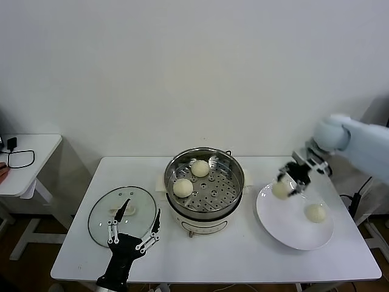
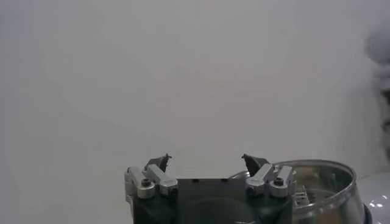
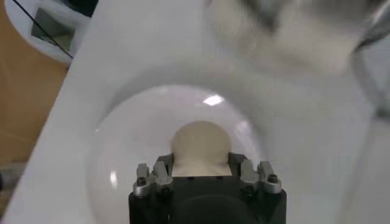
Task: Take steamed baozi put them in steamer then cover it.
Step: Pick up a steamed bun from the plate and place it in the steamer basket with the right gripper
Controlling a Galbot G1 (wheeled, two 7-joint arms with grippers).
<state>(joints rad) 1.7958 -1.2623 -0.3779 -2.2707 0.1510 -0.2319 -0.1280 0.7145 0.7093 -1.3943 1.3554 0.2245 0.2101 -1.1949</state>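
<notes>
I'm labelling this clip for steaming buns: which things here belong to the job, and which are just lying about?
Job:
- four round cream-white baozi: two in the steel steamer, one on the white plate, one in the right gripper
- round clear glass lid, near the open left gripper

Lying about:
- black cable on the side table

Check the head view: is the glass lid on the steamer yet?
No, the glass lid lies on the table left of the open steamer.
</notes>
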